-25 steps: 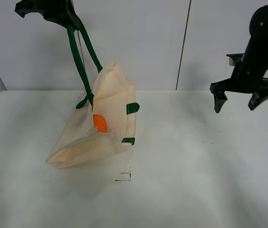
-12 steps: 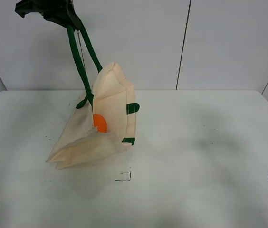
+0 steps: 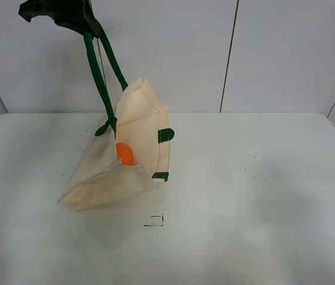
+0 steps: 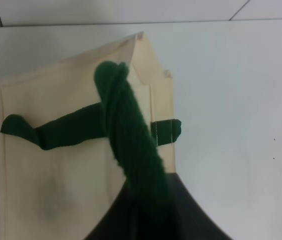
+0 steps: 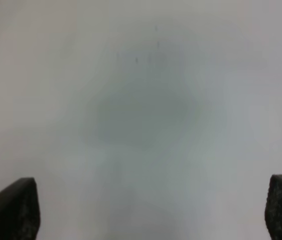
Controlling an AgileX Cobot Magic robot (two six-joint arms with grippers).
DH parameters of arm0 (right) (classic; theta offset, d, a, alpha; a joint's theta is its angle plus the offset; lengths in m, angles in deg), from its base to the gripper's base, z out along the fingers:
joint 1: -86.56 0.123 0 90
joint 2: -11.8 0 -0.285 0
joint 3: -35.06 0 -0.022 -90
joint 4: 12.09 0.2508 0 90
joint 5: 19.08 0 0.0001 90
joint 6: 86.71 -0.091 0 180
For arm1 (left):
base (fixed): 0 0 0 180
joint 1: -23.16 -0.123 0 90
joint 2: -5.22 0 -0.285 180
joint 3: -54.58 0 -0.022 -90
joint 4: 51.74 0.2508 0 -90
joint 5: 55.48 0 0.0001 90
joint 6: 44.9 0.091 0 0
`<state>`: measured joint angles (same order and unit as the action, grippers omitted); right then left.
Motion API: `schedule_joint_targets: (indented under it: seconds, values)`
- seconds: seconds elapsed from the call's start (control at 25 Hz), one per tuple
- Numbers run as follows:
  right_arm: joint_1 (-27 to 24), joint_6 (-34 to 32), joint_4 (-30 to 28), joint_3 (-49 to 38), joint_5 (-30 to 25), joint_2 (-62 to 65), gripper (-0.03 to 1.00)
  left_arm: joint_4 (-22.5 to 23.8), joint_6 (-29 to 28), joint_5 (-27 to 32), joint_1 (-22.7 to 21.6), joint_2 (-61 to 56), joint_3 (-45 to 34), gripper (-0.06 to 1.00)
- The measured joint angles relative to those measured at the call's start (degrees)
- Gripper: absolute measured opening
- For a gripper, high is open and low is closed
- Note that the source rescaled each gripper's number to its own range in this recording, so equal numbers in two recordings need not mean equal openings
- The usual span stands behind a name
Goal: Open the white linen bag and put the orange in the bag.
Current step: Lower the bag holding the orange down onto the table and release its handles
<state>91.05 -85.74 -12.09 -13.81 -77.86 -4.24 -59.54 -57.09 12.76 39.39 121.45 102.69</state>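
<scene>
Orange (image 3: 125, 154) in white linen bag (image 3: 141, 127), worktop (image 3: 245, 202) nine o'clock; left claw (image 3: 83, 22) clamps handles (image 3: 99, 71), right claw (image 5: 151, 207) wide. Seemingly done; next, release.

Bag (image 3: 136, 139) left of centre on the table (image 3: 256, 196), hung from the upper left.
Its lower end trails toward the frame's lower left, and its straps (image 3: 99, 71) run up to the left gripper (image 3: 83, 21) in the upper left corner. The orange (image 3: 125, 154) sits in the bag's mouth. A small mark (image 3: 154, 221) lies on the table just below the bag. The right gripper (image 5: 151, 210) hangs above the table.
</scene>
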Motion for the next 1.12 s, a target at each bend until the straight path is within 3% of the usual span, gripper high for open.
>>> schedule_joint_targets:
  seconds: [0.36, 0.8, 1.12]
  values:
    - [-3.16, 0.19, 0.49, 0.0, 0.0, 4.88, 1.0, 0.0, 0.0, 0.0, 0.0, 0.0, 0.0, 0.0]
    - [-3.3, 0.19, 0.99, 0.0, -0.08, 8.47, 1.0, 0.05, 0.11, 0.0, 0.0, 0.36, -0.41, 0.0]
    - [-3.3, 0.19, 1.17, 0.0, -0.08, 8.47, 1.0, -2.23, 2.21, -2.25, 0.0, 9.73, -5.86, 0.0]
